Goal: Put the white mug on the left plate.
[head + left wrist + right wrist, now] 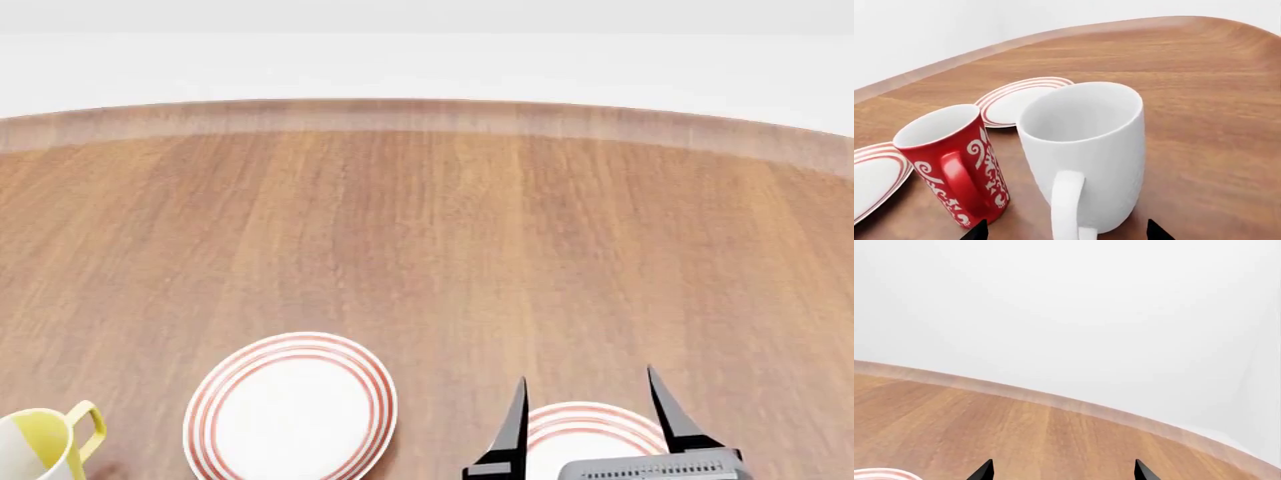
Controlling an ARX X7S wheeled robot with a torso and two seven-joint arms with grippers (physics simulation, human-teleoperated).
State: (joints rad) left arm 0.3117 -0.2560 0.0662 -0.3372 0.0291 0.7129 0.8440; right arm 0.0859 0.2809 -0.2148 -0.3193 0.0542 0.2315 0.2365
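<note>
The tall white mug (1084, 150) stands upright on the wooden table, its loop handle (1066, 205) facing my left gripper (1067, 232). That gripper is open, its fingertips either side of the handle and short of the mug body. The mug and the left gripper are out of the head view. The left plate (291, 408), white with red rings, lies empty near the front. Two such plates (1021, 100) (871, 180) show in the left wrist view; I cannot tell which is which. My right gripper (591, 415) is open and empty over the right plate (587, 432).
A red mug with white swirls (954, 165) stands close beside the white mug, between it and the nearer plate. A white mug with yellow inside (40, 440) is left of the left plate. The right wrist view shows a plate sliver (881, 474) and the table's far edge (1074, 405).
</note>
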